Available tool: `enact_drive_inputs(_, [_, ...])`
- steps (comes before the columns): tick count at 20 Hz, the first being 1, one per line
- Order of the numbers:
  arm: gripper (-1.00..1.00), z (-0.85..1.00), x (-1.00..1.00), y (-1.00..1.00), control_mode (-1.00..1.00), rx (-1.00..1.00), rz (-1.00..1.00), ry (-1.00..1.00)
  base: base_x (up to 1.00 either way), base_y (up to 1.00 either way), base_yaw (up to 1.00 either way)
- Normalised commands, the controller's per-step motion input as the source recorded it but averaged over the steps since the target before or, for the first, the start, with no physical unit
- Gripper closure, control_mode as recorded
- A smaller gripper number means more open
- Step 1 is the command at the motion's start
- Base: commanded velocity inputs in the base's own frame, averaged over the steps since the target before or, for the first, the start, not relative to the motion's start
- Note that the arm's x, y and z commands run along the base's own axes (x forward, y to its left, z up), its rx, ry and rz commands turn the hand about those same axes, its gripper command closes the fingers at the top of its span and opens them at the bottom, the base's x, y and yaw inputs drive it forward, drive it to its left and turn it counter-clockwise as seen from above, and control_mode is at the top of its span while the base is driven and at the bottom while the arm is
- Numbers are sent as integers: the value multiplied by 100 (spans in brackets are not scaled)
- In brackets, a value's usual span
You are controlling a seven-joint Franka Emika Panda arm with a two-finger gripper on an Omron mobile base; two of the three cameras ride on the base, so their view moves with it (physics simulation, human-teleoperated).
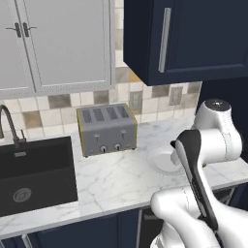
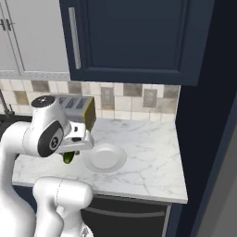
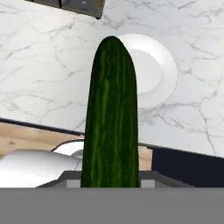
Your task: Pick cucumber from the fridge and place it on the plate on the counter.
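The counter (image 1: pixel 116 179), a white marble worktop with grey veins over dark navy cabinets, is seen running from a black sink (image 1: pixel 34 174) at one end to a dark tall panel at the other. A grey toaster (image 1: pixel 107 128) is set on it against the tiled wall. Just beside the toaster, toward the front edge, the plate (image 2: pixel 105 158) is seen lying flat and bare; nothing has been put on it.

The arm is folded over the counter's front edge. In the right base view the hand is seen at the plate's left side, with the green end of the cucumber (image 3: pixel 111 118) showing beneath it. In the hand view the cucumber is seen held lengthwise in the gripper (image 3: pixel 110 181), whose jaws are closed narrowly around its lower part; its rounded tip points toward the plate.

The fetching from the fridge is judged done, since the cucumber is already carried at the counter. What is left is judged to be the last stretch: the cucumber is to be brought over the plate's middle, lowered and let go.
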Motion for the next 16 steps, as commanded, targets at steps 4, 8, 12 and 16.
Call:
enact_drive_inputs(4, [100,-88,72,-50,-100,-3,-4,2,0,0,0])
enact_drive_inputs(8, [100,-66,87,-34,-100,-1,0,4,0,0,0])
enact_drive_inputs(12, [100,-47,96,-49,-100,0,0,8,0,0,0])
enact_drive_inputs(16, [100,-10,73,-32,-100,0,3,1,0,0,0])
